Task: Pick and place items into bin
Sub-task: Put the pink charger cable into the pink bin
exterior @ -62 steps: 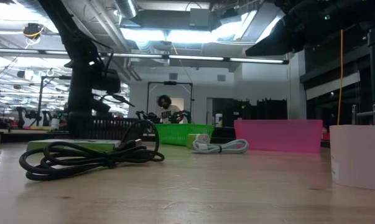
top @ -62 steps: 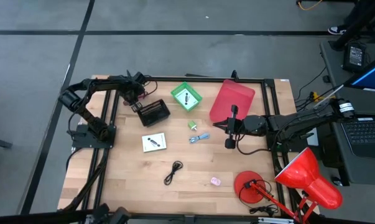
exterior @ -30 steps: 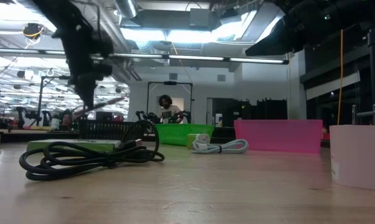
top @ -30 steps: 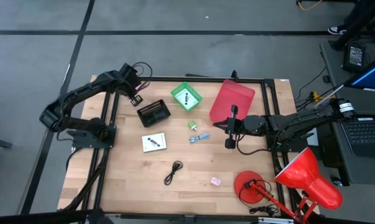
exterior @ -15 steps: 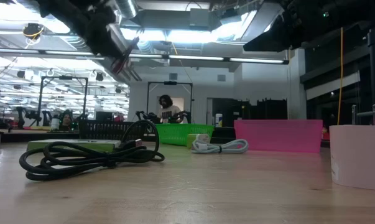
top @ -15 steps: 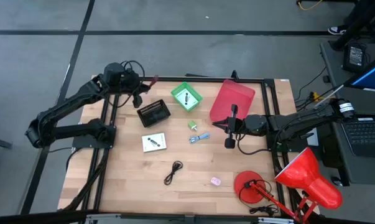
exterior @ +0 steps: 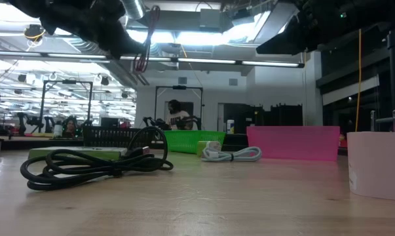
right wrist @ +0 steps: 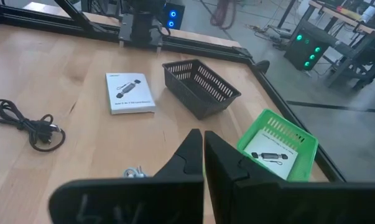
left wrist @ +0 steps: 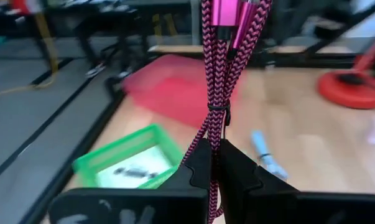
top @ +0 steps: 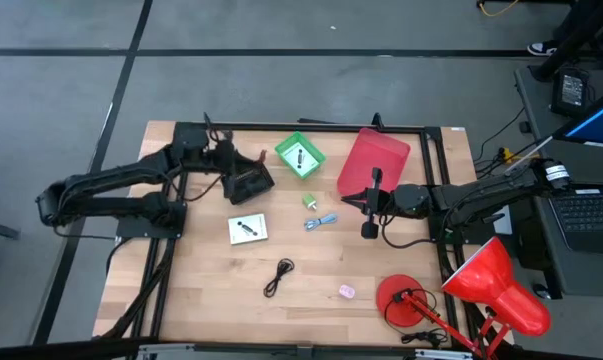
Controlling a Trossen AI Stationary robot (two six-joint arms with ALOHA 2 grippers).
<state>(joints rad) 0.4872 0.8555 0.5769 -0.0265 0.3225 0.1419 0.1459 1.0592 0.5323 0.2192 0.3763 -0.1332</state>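
Red cable (left wrist: 219, 93) x1, clamped in left gripper (left wrist: 213, 163) above black basket (top: 249, 180) (table's 11 o'clock). 1 black cable (top: 278, 277), 2 cards. Right gripper (right wrist: 203, 142) closed, empty.

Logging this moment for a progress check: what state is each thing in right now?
Left end effector: shut on red cable, raised over black basket.
Red cable: bundled, hanging.
Black basket: upright, looks empty.
Green bin: holds a white card.
White card: flat on table.
Black cable: coiled on table.
Right end effector: shut, empty.
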